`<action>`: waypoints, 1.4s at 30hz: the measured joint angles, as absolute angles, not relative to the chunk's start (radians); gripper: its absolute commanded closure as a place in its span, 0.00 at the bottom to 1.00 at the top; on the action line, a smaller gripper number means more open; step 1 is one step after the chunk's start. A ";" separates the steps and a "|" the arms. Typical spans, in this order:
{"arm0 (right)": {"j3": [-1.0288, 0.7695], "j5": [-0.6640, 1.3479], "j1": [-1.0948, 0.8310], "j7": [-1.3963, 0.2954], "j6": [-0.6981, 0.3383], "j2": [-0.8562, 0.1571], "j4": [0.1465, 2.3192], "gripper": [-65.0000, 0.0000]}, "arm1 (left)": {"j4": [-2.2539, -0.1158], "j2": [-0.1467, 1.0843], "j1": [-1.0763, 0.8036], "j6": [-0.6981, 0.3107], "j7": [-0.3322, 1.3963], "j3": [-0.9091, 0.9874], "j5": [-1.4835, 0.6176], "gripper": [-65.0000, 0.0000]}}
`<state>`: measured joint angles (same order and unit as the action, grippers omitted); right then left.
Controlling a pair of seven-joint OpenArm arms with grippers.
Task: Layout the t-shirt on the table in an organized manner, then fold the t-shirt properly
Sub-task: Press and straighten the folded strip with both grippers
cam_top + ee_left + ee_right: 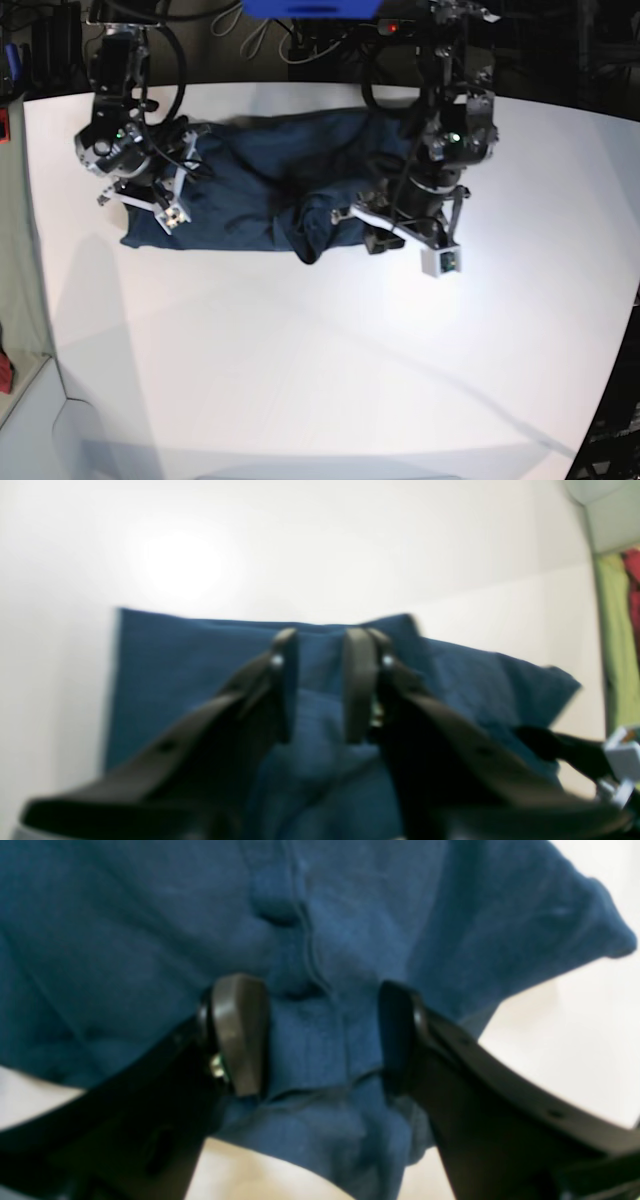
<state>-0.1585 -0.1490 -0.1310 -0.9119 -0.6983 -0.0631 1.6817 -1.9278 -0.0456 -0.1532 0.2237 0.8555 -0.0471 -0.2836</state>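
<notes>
T-shirt (260,195) bunched along worktop (300,360) far edge, right tool (320,1040) spread wide astride a rumpled fold, left tool (320,685) narrowly parted over cloth, gripping nothing visibly, presumably poised for flattening.

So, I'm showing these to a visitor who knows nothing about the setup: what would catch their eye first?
The dark navy t-shirt, lying rumpled in a long band across the far part of the white table. Then the two black arms at its ends: the right gripper has its fingers spread over bunched cloth, and the left gripper hangs above the shirt's other end.
</notes>
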 measured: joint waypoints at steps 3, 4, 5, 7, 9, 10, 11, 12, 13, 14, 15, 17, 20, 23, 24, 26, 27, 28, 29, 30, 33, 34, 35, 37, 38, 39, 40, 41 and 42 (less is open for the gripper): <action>-0.159 -0.143 -0.131 -0.912 -0.698 -0.064 1.682 0.44 | -1.886 -0.047 -0.146 0.221 0.840 0.051 -0.286 0.88; -0.159 -0.139 -0.131 -0.912 -0.698 -0.064 1.682 0.44 | -1.863 -0.048 -0.146 0.221 0.845 0.075 -0.280 0.88; -0.159 -0.135 -0.131 -0.912 -0.698 -0.064 1.682 0.44 | -1.839 -0.047 -0.146 0.225 0.852 0.091 -0.277 0.88; -0.159 -0.138 -0.131 -0.911 -0.698 -0.064 1.682 0.44 | -1.780 -0.046 -0.144 0.226 0.886 0.071 -0.273 0.88; -0.159 -0.146 -0.131 -0.912 -0.698 -0.063 1.681 0.44 | -1.723 -0.038 -0.136 0.225 1.001 0.009 -0.293 0.88; -0.159 -0.145 -0.131 -0.915 -0.698 -0.064 1.681 0.44 | -1.716 -0.033 -0.142 0.221 1.037 -0.029 -0.301 0.88; -0.159 -0.144 -0.130 -0.915 -0.698 -0.064 1.681 0.44 | -1.724 -0.013 -0.147 0.213 1.055 -0.085 -0.308 0.88; -0.159 -0.142 -0.131 -0.910 -0.698 -0.063 1.681 0.44 | -1.748 0.016 -0.151 0.179 1.072 -0.154 -0.327 0.88; -0.159 -0.139 -0.131 -0.910 -0.698 -0.064 1.681 0.44 | -1.783 0.040 -0.156 0.142 1.078 -0.212 -0.364 0.88; -0.159 -0.137 -0.131 -0.912 -0.698 -0.064 1.681 0.44 | -1.825 0.062 -0.166 0.116 1.071 -0.263 -0.402 0.88; -0.159 -0.137 -0.131 -0.912 -0.698 -0.064 1.681 0.44 | -1.866 0.070 -0.175 0.089 1.075 -0.287 -0.442 0.88; -0.159 -0.141 -0.131 -0.910 -0.698 -0.063 1.681 0.44 | -1.941 0.088 -0.191 0.056 1.074 -0.296 -0.475 0.88; -0.159 -0.141 -0.131 -0.912 -0.698 -0.064 1.681 0.44 | -1.951 0.102 -0.190 0.049 1.074 -0.263 -0.459 0.88; -0.159 -0.141 -0.130 -0.911 -0.698 -0.063 1.683 0.44 | -1.932 0.096 -0.196 0.044 1.073 -0.158 -0.470 0.88; -0.161 -0.141 -0.130 -0.912 -0.698 -0.063 1.683 0.44 | -1.912 0.096 -0.197 0.036 1.074 -0.107 -0.464 0.88; -0.161 -0.141 -0.130 -0.919 -0.699 -0.063 1.696 0.44 | -1.849 0.096 -0.196 0.037 1.073 0.004 -0.469 0.87; -0.159 -0.142 -0.131 -0.934 -0.699 -0.063 1.711 0.44 | -1.816 0.098 -0.192 0.040 1.072 0.052 -0.455 0.87; -0.156 -0.156 -0.137 -0.958 -0.699 -0.062 1.731 0.44 | -1.776 0.100 -0.187 0.041 1.069 0.094 -0.456 0.85; -0.157 -0.163 -0.144 -0.974 -0.699 -0.060 1.752 0.44 | -1.746 0.102 -0.184 0.041 1.073 0.131 -0.451 0.81; -0.158 -0.169 -0.150 -0.996 -0.702 -0.060 1.775 0.44 | -1.726 0.102 -0.177 0.043 1.074 0.154 -0.455 0.77; -0.160 -0.176 -0.153 -1.058 -0.702 -0.058 1.863 0.44 | -1.704 0.096 -0.151 0.041 1.072 0.196 -0.462 0.65; -0.162 -0.175 -0.147 -1.066 -0.702 -0.059 1.890 0.44 | -1.687 0.094 -0.146 0.040 1.064 0.204 -0.463 0.63; -0.162 -0.175 -0.142 -1.077 -0.702 -0.060 1.909 0.44 | -1.667 0.094 -0.141 0.040 1.061 0.208 -0.462 0.63; -0.163 -0.176 -0.143 -1.090 -0.702 -0.061 1.942 0.44 | -1.634 0.094 -0.141 0.039 1.050 0.208 -0.468 0.63; -0.163 -0.176 -0.145 -1.098 -0.702 -0.059 1.951 0.43 | -1.621 0.094 -0.135 0.036 1.042 0.208 -0.473 0.63; -0.163 -0.175 -0.148 -1.100 -0.702 -0.054 1.957 0.43 | -1.605 0.094 -0.128 0.033 1.022 0.208 -0.479 0.63; -0.163 -0.171 -0.149 -1.106 -0.702 -0.052 1.959 0.43 | -1.592 0.094 -0.122 0.033 1.003 0.208 -0.481 0.63; -0.163 -0.163 -0.146 -1.127 -0.702 -0.051 1.958 0.43 | -1.585 0.094 -0.121 0.033 0.994 0.208 -0.484 0.63; -0.164 -0.165 -0.141 -1.134 -0.702 -0.051 1.958 0.43 | -1.578 0.094 -0.121 0.032 0.984 0.208 -0.488 0.63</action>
